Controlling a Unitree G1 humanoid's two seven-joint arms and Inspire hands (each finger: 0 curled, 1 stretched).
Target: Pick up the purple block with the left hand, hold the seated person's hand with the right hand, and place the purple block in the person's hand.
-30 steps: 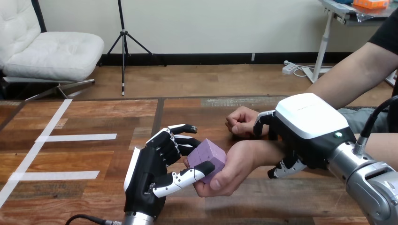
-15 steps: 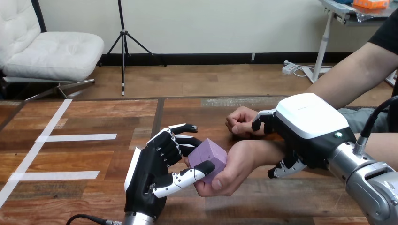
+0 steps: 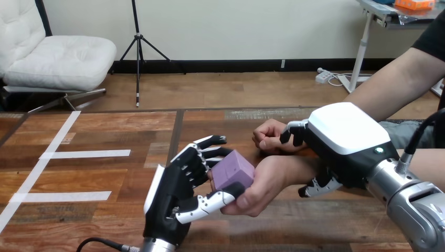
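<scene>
Wooden bench [image 3: 94, 131], near side: you had the left robot hand [image 3: 173, 194] curled round the purple block [image 3: 233, 169], fingers and thumb pinching it. The block sat in the person's hand [image 3: 262, 186], palm up. Your right robot hand [image 3: 343, 139] clasped the person's wrist [image 3: 294, 165], fingers over, thumb under.

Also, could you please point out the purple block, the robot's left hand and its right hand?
purple block [image 3: 234, 167], head view, on its top face.
left hand [image 3: 169, 201], head view, on its black palm.
right hand [image 3: 343, 132], head view, on the white shell on its back.
</scene>
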